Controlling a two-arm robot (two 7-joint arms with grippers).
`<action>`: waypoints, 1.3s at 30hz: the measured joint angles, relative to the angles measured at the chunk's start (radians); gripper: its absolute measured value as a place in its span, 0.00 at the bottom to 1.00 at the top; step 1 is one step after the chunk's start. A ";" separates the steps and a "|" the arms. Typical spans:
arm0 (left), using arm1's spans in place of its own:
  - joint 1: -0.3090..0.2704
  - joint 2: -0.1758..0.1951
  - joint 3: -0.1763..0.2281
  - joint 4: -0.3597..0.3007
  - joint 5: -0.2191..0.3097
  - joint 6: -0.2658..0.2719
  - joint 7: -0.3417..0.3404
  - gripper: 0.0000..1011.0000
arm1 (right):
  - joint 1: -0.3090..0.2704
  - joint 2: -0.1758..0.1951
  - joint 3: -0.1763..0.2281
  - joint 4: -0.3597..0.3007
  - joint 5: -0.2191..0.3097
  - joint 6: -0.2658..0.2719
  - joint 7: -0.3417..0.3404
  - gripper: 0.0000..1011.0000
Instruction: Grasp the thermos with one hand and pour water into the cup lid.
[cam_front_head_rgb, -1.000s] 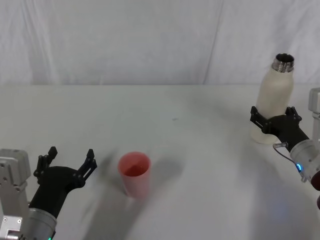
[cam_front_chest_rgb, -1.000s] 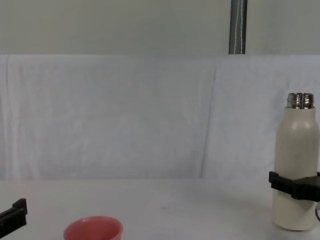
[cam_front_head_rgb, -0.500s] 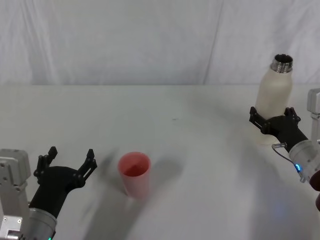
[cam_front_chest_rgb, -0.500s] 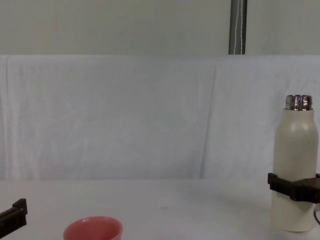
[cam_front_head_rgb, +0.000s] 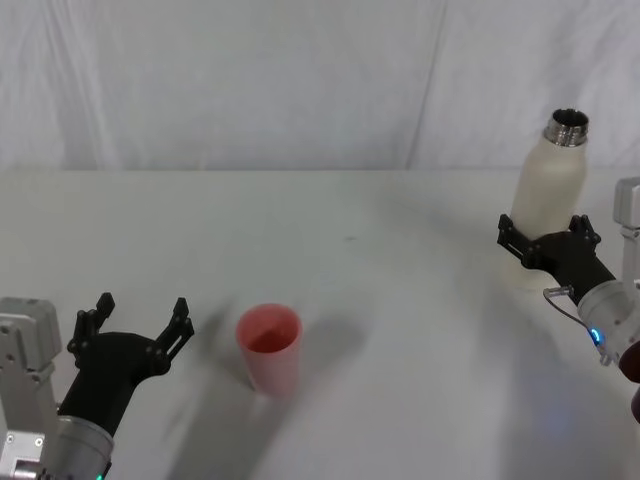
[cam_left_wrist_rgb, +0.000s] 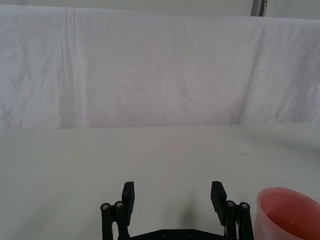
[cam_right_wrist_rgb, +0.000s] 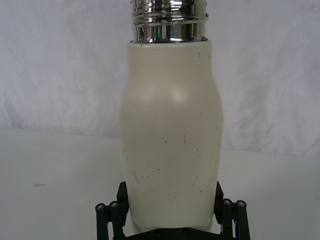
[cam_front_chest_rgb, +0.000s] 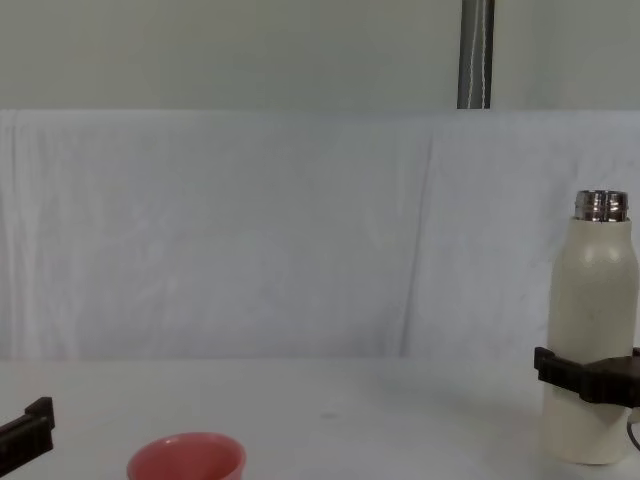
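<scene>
The thermos (cam_front_head_rgb: 548, 195) stands upright at the right edge of the head view, on the white desk (cam_front_head_rgb: 380, 240), its steel threaded neck uncapped. The right claw (cam_front_head_rgb: 546, 243) sits low on the bottle w/ one black finger on each side of the cream body; in the right wrist view the thermos (cam_right_wrist_rgb: 172, 135) fills the gap and both fingers are open beside its lower sides (not clamped on it). In the chest view the thermos (cam_front_chest_rgb: 591, 345) is at the far right, w/ the black band of the right claw (cam_front_chest_rgb: 585, 378) across its lower part and its base near or on the desk; cannot tell which.

The cup lid (cam_front_head_rgb: 269, 348), salmon pink, stands upright at lower centre-left of the head view, well apart from the thermos. The left claw (cam_front_head_rgb: 133, 322) is at lower left, just beside the cup lid, fingers spread apart and holding nothing. In the left wrist view the cup lid (cam_left_wrist_rgb: 289, 212) sits at the lower right corner, beside the left claw (cam_left_wrist_rgb: 173, 193).
</scene>
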 joint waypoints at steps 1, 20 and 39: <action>0.000 0.000 0.000 0.000 0.000 0.000 0.000 0.99 | 0.000 0.000 0.000 0.000 0.000 0.000 0.000 0.99; 0.000 0.000 0.000 0.000 0.000 0.000 0.000 0.99 | -0.001 0.001 0.000 -0.002 0.000 0.001 0.000 0.99; 0.000 0.000 0.000 0.000 0.000 0.000 0.000 0.99 | -0.022 0.013 -0.009 -0.056 0.012 0.016 0.028 0.99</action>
